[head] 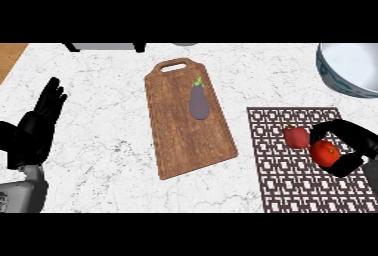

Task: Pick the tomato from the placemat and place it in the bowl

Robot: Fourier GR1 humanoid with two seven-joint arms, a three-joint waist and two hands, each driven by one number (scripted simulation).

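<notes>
Right hand (pixel 347 145) curled round tomato (pixel 325 153) on placemat (pixel 295 185); lift and carry to bowl (pixel 341 75) remained.

Red tomato (pixel 325 153) (over placemat (pixel 295 165)), bowl (pixel 347 67) far-right

A white marble counter (pixel 103 145) spreads around a wooden cutting board (pixel 188 135), with bare wood (pixel 10 56) at its far-left corner.

I see a wooden cutting board (pixel 190 120) at centre, an eggplant (pixel 198 102) lying on it toward twelve o'clock, and a red pepper (pixel 296 136) at four o'clock of it.
</notes>
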